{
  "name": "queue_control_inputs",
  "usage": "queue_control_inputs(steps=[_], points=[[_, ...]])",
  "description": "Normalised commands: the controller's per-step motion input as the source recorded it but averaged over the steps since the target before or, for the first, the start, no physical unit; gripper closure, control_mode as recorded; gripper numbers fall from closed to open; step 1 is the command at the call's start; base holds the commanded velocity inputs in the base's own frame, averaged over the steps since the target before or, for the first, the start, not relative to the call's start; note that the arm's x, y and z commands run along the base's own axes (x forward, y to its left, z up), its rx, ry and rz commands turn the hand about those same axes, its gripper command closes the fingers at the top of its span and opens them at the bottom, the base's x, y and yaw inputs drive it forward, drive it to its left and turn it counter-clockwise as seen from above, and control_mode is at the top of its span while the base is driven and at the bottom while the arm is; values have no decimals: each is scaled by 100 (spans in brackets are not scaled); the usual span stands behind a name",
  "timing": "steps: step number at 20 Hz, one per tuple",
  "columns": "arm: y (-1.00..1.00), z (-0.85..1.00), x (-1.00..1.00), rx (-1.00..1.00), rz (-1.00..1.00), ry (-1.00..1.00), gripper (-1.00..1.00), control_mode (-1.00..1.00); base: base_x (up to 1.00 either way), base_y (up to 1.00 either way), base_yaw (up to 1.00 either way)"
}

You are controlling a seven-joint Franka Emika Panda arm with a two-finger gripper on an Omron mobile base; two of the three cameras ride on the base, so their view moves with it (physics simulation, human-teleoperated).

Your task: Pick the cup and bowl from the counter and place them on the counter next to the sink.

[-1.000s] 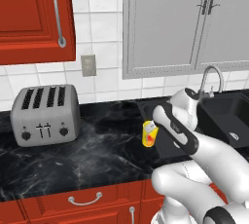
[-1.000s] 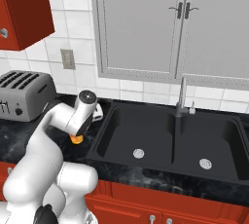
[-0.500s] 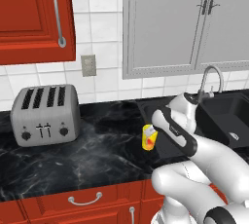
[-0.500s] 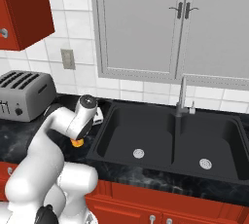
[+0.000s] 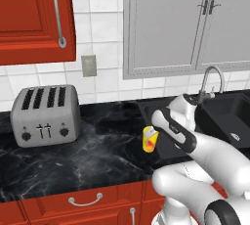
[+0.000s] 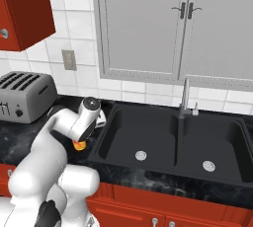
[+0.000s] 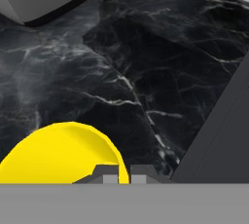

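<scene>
The cup is a small yellow tumbler with a red-orange mark. It stands upright low over the black marble counter, just left of the sink. My gripper comes down on it from the right and is shut on its rim. In the hand view the yellow rim of the cup curves right in front of my gripper, whose tips stand a small gap apart. From the right base view a sliver of the cup peeks out under my wrist, beside the sink. The bowl is out of view.
A silver toaster stands at the left of the counter, well away from the cup. A curved faucet rises behind the sink. Red drawers run below the counter edge, and wall cabinets hang above.
My hand has sunk a little toward the counter with the cup still in it. Nothing else has moved.
</scene>
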Motion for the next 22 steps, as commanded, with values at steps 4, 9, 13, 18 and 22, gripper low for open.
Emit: queue_control_inputs(steps=[4, 9, 13, 18, 22], points=[[0, -29, 0, 0, 0, 0, 100, -100, 0, 0, 0], [0, -33, 0, 0, 0, -1, 100, -100, 0, 0, 0], [0, -37, 0, 0, 0, -3, 100, -100, 0, 0, 0], [0, -40, 0, 0, 0, -4, 100, -100, 0, 0, 0], [0, -43, 0, 0, 0, -6, 100, -100, 0, 0, 0]])
